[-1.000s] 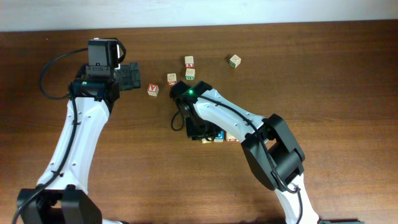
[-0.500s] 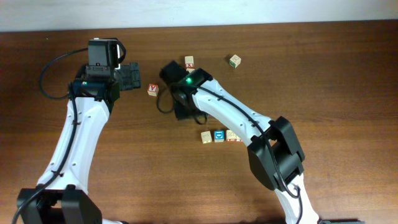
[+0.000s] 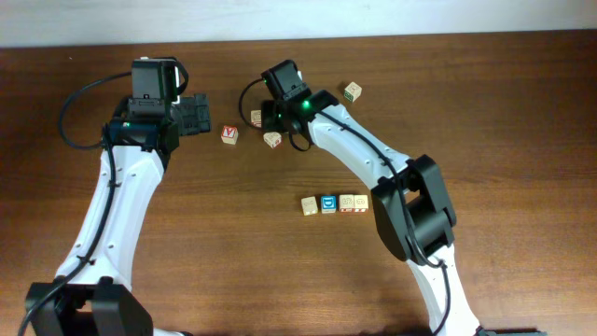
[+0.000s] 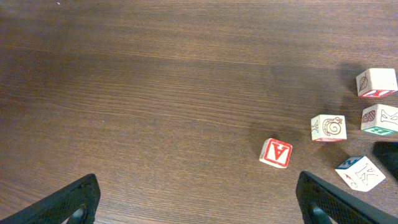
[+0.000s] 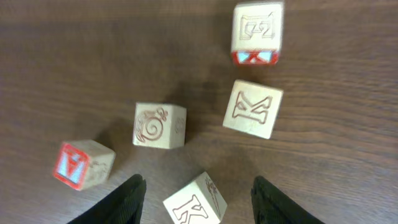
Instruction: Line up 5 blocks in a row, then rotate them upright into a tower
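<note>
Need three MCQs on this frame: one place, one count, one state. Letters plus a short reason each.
1. Overhead: the blue-faced block sits
A) in a row with pale blocks
B) alone at the far edge
C) stacked on another

2. Right wrist view: how many blocks show?
A) three
B) five
C) seven

3. State of the left gripper:
A) shut on a block
B) shut, empty
C) open, empty

Key: 1A, pale neighbours stand on both sides of it. 2B, five separate cubes count out. 3C, its fingers stand wide apart, gripping nothing.
</note>
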Controlling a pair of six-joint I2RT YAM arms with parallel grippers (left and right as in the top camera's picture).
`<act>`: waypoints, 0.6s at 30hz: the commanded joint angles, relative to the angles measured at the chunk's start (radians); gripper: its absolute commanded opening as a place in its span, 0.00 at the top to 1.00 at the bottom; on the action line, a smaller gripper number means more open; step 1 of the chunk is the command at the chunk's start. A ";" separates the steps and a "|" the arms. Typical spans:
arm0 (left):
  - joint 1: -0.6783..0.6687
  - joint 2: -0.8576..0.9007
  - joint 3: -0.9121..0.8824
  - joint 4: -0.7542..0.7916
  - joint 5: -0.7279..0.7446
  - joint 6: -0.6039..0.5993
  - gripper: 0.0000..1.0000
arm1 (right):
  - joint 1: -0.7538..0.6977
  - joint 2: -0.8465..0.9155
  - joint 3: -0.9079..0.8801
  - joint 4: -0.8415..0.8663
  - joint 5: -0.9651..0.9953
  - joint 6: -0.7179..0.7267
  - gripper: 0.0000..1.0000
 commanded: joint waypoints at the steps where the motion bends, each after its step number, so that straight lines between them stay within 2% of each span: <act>1: 0.003 0.008 0.021 0.002 -0.013 -0.013 0.01 | 0.008 0.032 0.013 0.011 -0.047 -0.330 0.45; 6: 0.003 0.008 0.021 0.002 -0.013 -0.013 0.01 | 0.002 0.038 0.011 -0.012 -0.050 -0.507 0.45; 10: 0.003 0.008 0.021 0.002 -0.013 -0.013 0.01 | 0.011 0.050 0.010 -0.027 -0.087 -0.624 0.41; 17: 0.003 0.008 0.021 0.001 -0.013 -0.013 0.01 | 0.016 0.082 0.010 -0.027 -0.087 -0.622 0.43; 18: 0.003 0.008 0.021 0.001 -0.013 -0.013 0.01 | 0.016 0.084 0.010 -0.027 -0.088 -0.614 0.49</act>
